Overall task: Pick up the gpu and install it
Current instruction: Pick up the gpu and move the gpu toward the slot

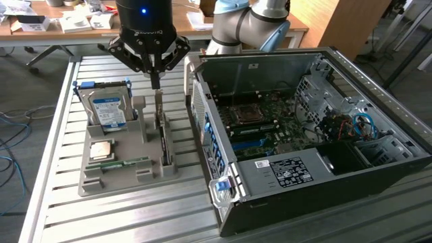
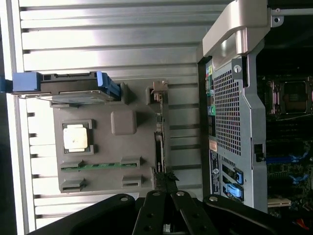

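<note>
Gpu upright in grey holder, just beneath end effector — clenched shut.

The gripper hangs, fingers pressed together, right over the top end of the gpu, maybe touching it. The gpu stands on its edge in a gray holder, between a hard drive and an open computer case.

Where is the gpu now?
The gpu stands on edge at the grey holder's side toward the exterior view's right, next to the open computer case.
</note>
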{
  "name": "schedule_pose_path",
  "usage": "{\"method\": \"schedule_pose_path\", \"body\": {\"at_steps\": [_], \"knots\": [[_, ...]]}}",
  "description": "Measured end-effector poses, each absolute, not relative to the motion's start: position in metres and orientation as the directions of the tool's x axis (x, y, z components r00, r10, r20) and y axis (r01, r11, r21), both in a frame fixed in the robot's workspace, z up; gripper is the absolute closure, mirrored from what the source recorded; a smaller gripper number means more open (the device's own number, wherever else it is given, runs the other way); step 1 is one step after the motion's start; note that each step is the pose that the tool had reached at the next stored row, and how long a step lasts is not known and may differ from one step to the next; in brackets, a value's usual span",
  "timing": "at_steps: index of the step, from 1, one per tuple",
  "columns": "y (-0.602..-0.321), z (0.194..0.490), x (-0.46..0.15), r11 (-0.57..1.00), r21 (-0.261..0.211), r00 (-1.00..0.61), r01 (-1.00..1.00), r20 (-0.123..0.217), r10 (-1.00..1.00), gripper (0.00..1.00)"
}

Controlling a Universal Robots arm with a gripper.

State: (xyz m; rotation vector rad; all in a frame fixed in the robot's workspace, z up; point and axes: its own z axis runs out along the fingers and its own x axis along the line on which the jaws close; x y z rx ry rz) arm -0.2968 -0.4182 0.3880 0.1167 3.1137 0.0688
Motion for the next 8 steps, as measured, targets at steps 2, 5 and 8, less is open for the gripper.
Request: {"method": "schedule_pose_path", "body": {"at_steps": [2,5,8], "knots": [[-0.4182,0.388,-0.2968,0.996,0.045,-0.997,0.074,-0.023,0.075,0.89],[-0.4182,0.388,-0.2968,0.996,0.045,-0.997,0.074,-0.023,0.075,0.89],[-0.4182,0.388,-0.2968,0.996,0.045,-0.997,0.074,-0.023,0.075,0.84]]}}
